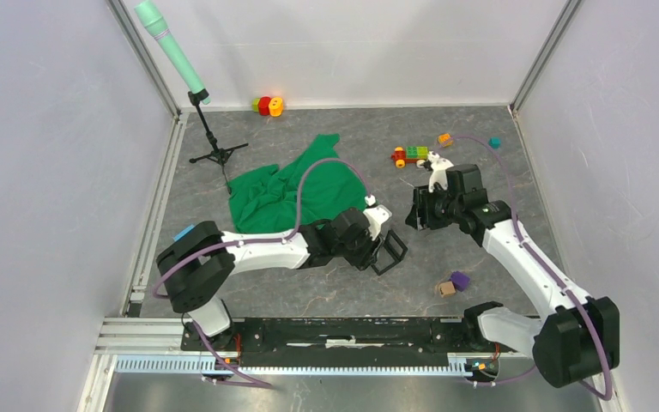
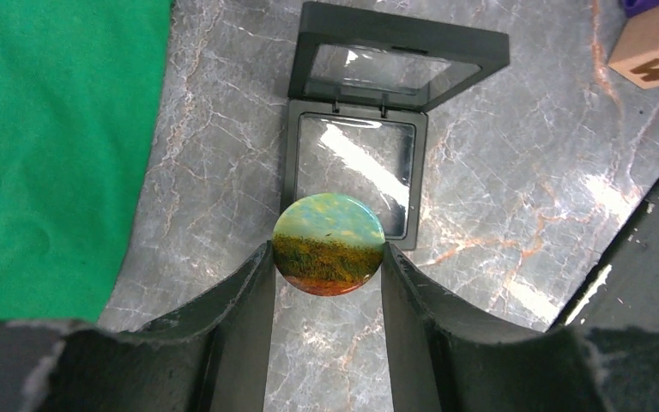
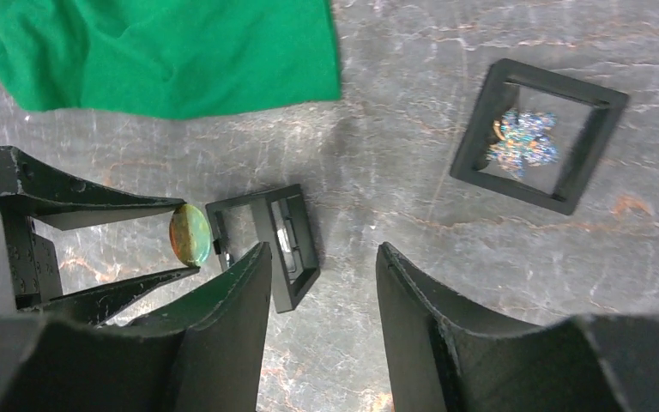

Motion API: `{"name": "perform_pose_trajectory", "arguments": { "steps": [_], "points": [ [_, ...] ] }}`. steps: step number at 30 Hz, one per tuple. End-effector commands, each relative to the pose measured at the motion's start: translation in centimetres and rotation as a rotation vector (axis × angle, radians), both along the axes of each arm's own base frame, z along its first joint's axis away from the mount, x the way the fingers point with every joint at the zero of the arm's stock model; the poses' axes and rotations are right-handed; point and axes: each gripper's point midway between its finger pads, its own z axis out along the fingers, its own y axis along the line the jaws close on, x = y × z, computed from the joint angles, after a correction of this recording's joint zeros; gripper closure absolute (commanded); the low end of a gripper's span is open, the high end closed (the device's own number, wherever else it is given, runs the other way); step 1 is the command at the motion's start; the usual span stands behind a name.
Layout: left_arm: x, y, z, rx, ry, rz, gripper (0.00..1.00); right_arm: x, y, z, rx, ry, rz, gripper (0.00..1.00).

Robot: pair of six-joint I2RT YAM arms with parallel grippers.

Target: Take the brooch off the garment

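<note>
The brooch point(image 2: 329, 245), a round badge printed in sky blue, gold and rust, is seen pinched by its rim between the fingers of the left gripper point(image 2: 327, 259). It is clear of the garment point(image 2: 51, 146), whose green folds lie well apart to the left on the marbled table point(image 2: 523, 172). The removal itself is judged done; what is left, if anything, is the setting down of the piece. Just beyond the brooch an open black display case point(image 2: 291, 163) is laid flat with its lid point(image 2: 399, 56) raised behind it, and nothing is held on its clear film. A second black case point(image 3: 566, 83), farther off in the right wrist view, is occupied by a glittering blue-and-gold ornament point(image 3: 523, 142). It is possibly another brooch, though the detail is too fine to be settled. The right gripper point(image 3: 322, 257) is held above the table near the open case, its jaws spread and nothing between them.
</note>
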Motion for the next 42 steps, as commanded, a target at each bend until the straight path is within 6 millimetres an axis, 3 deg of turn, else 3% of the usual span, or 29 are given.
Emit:
{"name": "perform_pose_trajectory", "arguments": {
  "steps": [1, 13, 19, 42],
  "points": [
    [1.3, -2.0, 1.7, -0.031, -0.053, 0.000, 0.58, 0.8, -1.3, 1.2, 0.023, -0.066, -0.071, 0.48],
    [1.8, -3.6, 0.4, 0.002, -0.067, -0.016, 0.56, 0.7, -1.8, 2.1, 0.061, -0.115, -0.102, 0.48],
    [1.9, -4.4, 0.2, 0.006, -0.071, -0.024, 0.56, 0.7, -2.1, 1.6, 0.050, -0.106, -0.101, 0.48],
    [0.5, -3.8, -1.8, 0.112, -0.052, -0.035, 0.47, 0.7, -2.1, 0.8, 0.067, -0.073, -0.082, 0.49]
  ]
}}
